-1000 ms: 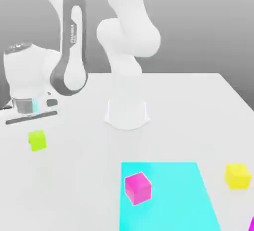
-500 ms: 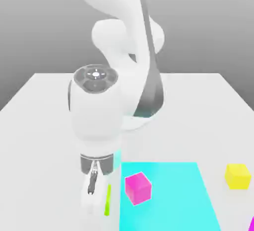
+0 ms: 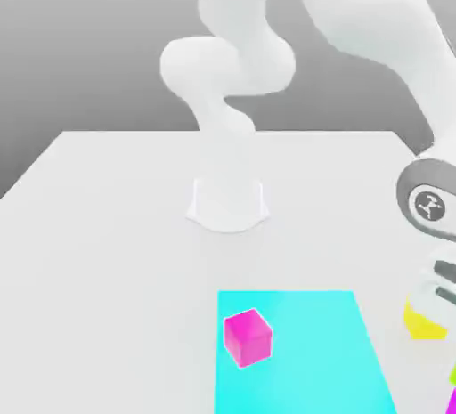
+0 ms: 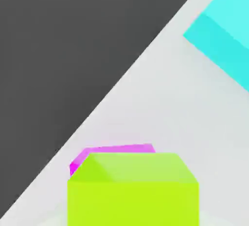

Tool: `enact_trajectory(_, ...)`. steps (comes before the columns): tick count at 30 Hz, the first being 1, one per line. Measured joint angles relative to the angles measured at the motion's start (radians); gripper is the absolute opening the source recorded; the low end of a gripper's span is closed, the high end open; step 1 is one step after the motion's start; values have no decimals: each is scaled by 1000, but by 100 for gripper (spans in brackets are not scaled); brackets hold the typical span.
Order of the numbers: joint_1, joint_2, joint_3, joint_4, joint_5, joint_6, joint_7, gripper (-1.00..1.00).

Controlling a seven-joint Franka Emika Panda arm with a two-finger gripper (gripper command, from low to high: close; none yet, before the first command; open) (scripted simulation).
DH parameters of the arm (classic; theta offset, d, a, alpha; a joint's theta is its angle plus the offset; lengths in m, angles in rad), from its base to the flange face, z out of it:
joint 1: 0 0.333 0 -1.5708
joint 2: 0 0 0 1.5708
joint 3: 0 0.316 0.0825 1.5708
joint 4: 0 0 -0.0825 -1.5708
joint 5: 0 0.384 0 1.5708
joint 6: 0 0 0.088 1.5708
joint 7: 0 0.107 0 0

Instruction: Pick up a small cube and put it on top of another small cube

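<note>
The end effector is seen at the exterior view's right, low over the tabletop. Whether it is released or clenched on anything cannot be told.

The lime cube is shown large and close in the hand view, with its top and one side exposed. In the exterior view, only a sliver of it is caught at the right border of the picture, nearer the camera than the yellow cube. Whether it is gripped, or touched by anything beneath, cannot be told.

The yellow cube is placed on the tabletop, toward its right edge in the exterior view, and its upper part is covered by the end effector. The lime cube is not seen stacked on it.

A purple object is partly hidden behind the lime cube in the hand view; in the exterior view, a small piece of it is seen just below the lime sliver.

A cyan panel is laid on the tabletop, well in from the far corners. The magenta cube is rested on it, near the panel's left edge in the exterior view, and is turned at an angle to that edge. The robot's base is set nearer the tabletop's far edge.
</note>
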Motion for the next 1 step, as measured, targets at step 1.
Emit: enact_trajectory(1, 0, 0, 0, 0, 0, 0, 0, 100)
